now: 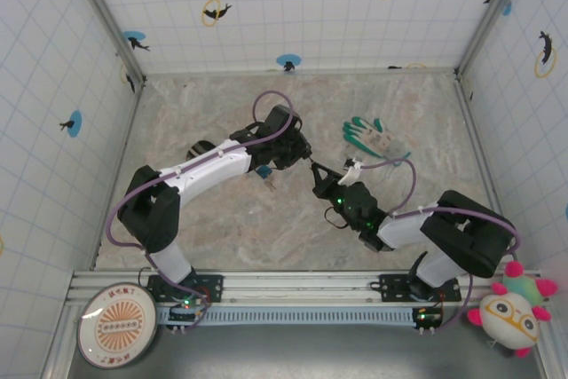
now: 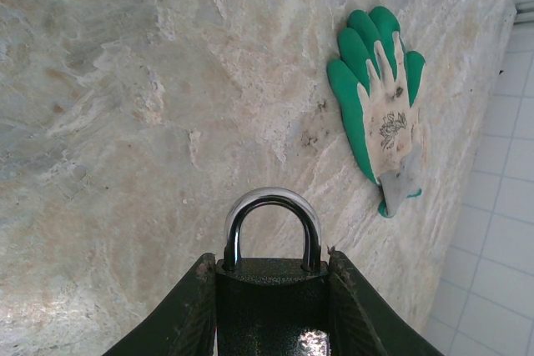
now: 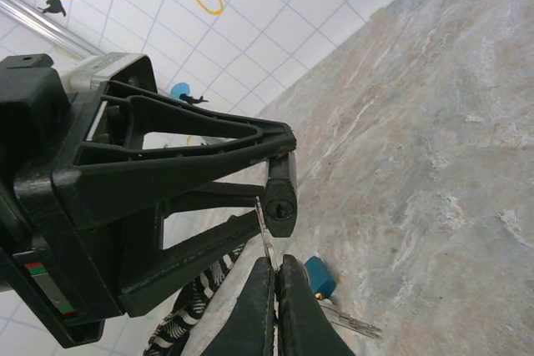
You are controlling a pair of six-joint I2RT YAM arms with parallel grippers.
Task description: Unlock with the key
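Key (image 3: 266, 241) in the right wrist view is a thin silver strip pinched in the right gripper (image 3: 276, 277), whose fingers are squeezed together on it. It points up to 12 o'clock, with its tip right beside the keyhole of the dark padlock (image 3: 280, 198). A blue padlock (image 3: 319, 276) lies on the table (image 3: 434, 164) at 4 o'clock from the key. In the left wrist view, the left gripper (image 2: 269, 268) is clamped on the dark padlock's sides, with its silver loop on top. A green glove (image 2: 377, 97) lies at 1 o'clock. From the top, both grippers meet mid-table, with the glove at 2 o'clock.
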